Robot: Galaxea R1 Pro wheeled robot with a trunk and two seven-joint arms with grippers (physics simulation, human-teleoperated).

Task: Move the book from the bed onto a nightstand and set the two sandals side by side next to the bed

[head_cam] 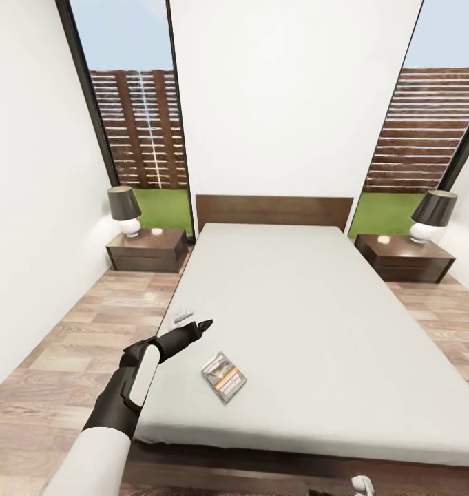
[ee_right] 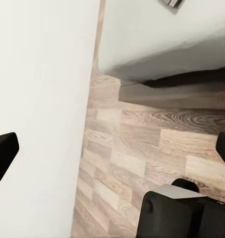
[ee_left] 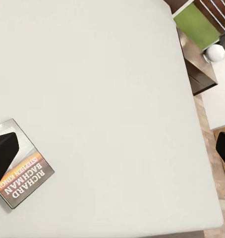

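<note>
The book lies flat on the light-grey bed, near the foot at its left side. My left gripper hovers open over the mattress edge, a short way up and left of the book. In the left wrist view the book shows white lettering and an orange band, partly behind one black fingertip. Two dark nightstands flank the headboard. My right gripper hangs open above the wood floor by the bed's foot corner. The sandals are out of view.
Each nightstand carries a black-shaded lamp. White walls stand close on both sides, with tall windows behind. Plank floor runs along the bed's left side. My own dark base sits low in the right wrist view.
</note>
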